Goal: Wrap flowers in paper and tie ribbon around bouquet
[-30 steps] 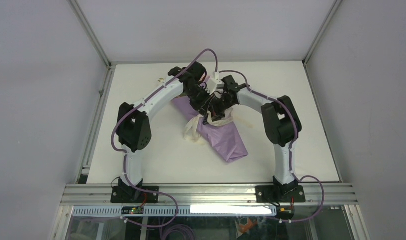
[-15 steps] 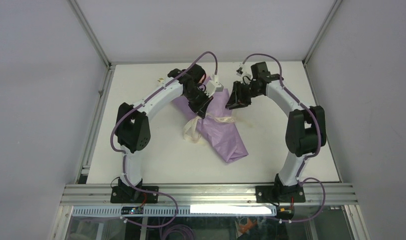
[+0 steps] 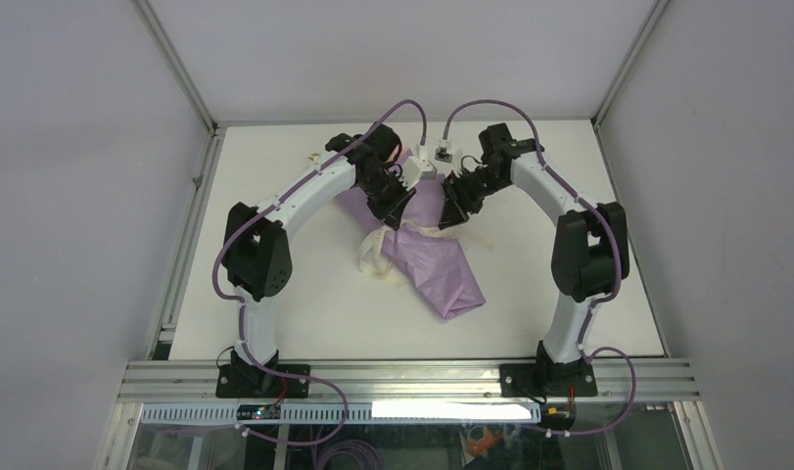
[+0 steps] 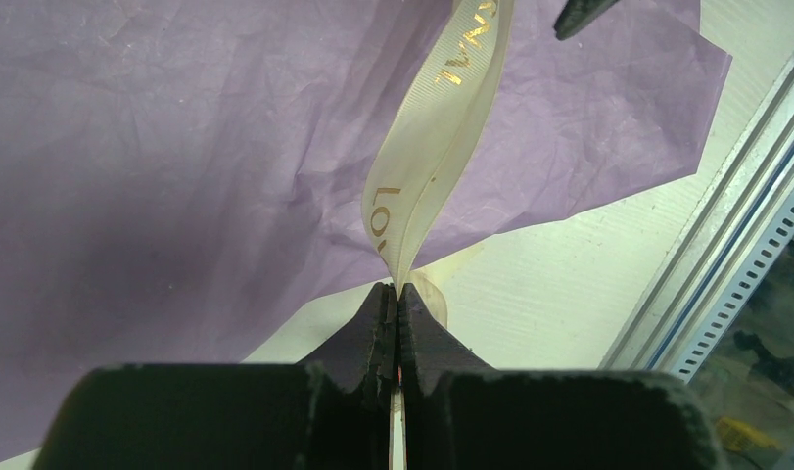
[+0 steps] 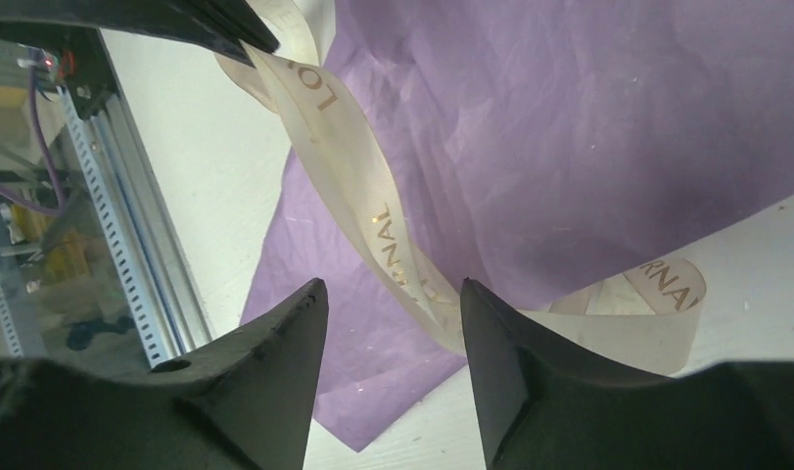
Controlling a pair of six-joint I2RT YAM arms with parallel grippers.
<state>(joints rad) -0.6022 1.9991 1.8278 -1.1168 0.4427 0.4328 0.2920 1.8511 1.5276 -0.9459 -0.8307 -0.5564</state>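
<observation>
**A:** Where did the bouquet (image 3: 442, 274) lie?

**B:** On the white table (image 3: 304, 313), around its middle. Its long axis ran on a diagonal. 1 end sat far-left beneath the 2 wrists, and the other pointed near-right, toward the right arm's base.

**A:** Which end was the wide one?

**B:** I couldn't tell. Only crinkled lilac paper (image 5: 588, 147) showed, and the arms covered the far end.

**A:** And the ribbon (image 4: 442, 127)?

**B:** It was cream with gold lettering. It crossed the paper partway along, and a slack loop of it lay on the table just beside the bouquet's left edge. 1 twisted strand rose off the paper.

**A:** What about the left gripper (image 4: 394, 304)?

**B:** It was pinched together on that strand, which came straight out from between the 2 fingertips.

**A:** And the right gripper (image 5: 393, 304)?

**B:** Its jaws stood apart just above the paper, clamped on nothing. The strand ran down through the gap between them. I couldn't tell whether it brushed either finger.
</observation>
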